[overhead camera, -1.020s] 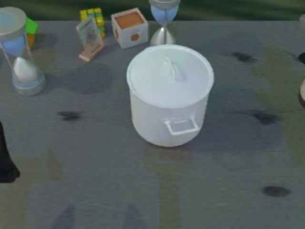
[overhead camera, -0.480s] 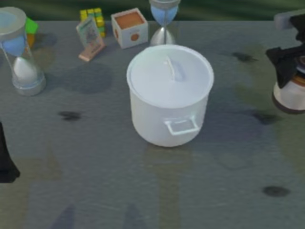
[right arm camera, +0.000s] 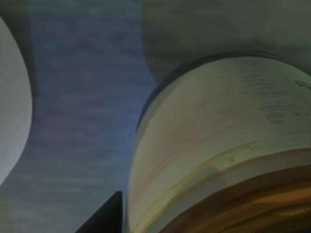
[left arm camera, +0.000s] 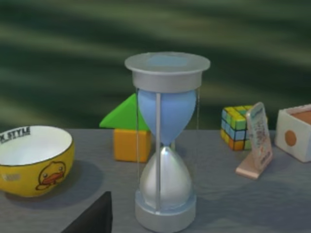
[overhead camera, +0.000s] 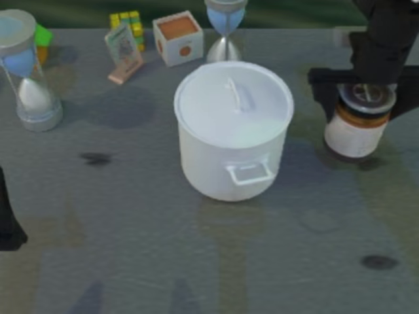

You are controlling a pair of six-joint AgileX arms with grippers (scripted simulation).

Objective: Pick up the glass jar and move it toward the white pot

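Right gripper (overhead camera: 364, 91) clenched on glass jar (overhead camera: 357, 127) at its lid, frame right of white pot (overhead camera: 232, 131).

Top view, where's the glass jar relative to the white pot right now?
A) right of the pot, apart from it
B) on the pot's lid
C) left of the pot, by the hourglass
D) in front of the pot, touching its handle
A: the glass jar sits under the right hand, right of the white pot, with bare table between them.
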